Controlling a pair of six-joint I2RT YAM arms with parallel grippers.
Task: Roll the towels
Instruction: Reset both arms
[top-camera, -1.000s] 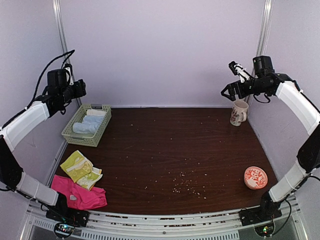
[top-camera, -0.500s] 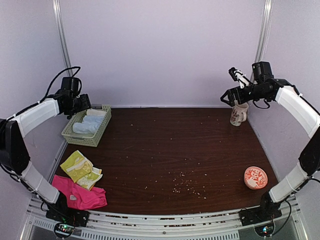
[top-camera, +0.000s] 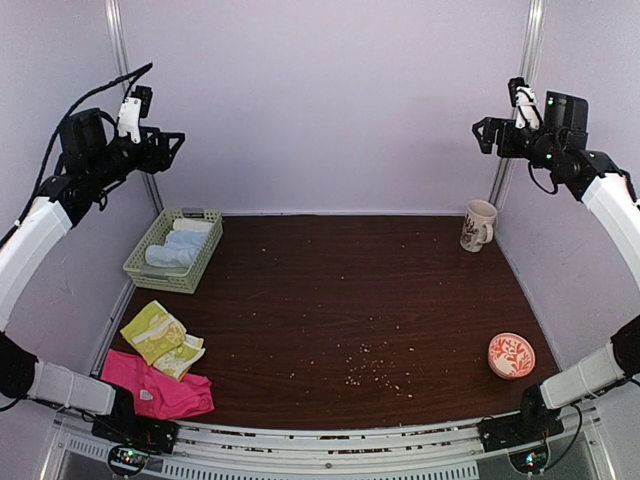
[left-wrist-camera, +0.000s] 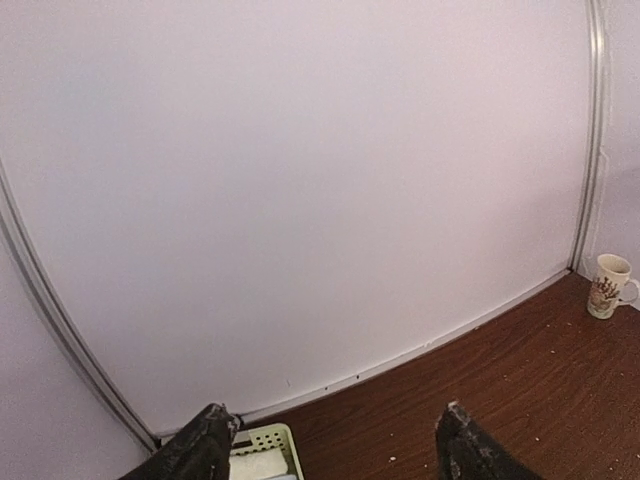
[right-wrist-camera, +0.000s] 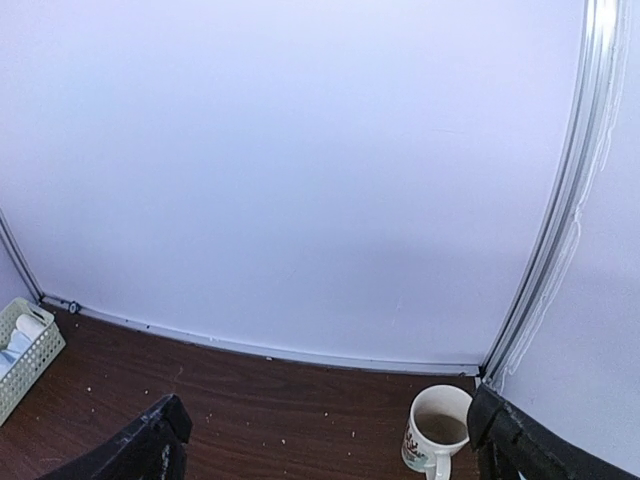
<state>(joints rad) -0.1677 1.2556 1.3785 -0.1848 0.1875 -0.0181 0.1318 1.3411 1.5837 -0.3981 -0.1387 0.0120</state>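
A cream-white towel (top-camera: 192, 226) and a pale blue towel (top-camera: 178, 246) lie rolled in the pale green basket (top-camera: 150, 275) at the back left. By the near left edge lie two yellow-green patterned towels (top-camera: 153, 329) and a hot-pink towel (top-camera: 160, 393), flat and crumpled. My left gripper (top-camera: 172, 147) hangs high above the basket, open and empty; in the left wrist view its fingers (left-wrist-camera: 195, 455) stand wide apart over the basket corner (left-wrist-camera: 272, 441). My right gripper (top-camera: 483, 133) is raised high at the back right, open and empty, its fingers (right-wrist-camera: 150, 445) framing the table's back edge.
A patterned mug (top-camera: 478, 224) stands at the back right corner, also seen as the mug (right-wrist-camera: 436, 430) in the right wrist view. A red patterned bowl (top-camera: 511, 355) sits near the right front. Crumbs are scattered over the dark wood table (top-camera: 350, 300). White walls enclose the back and sides.
Both arms have risen. The left gripper swung up and away from the basket, and the right gripper lifted up and to the right from above the mug.
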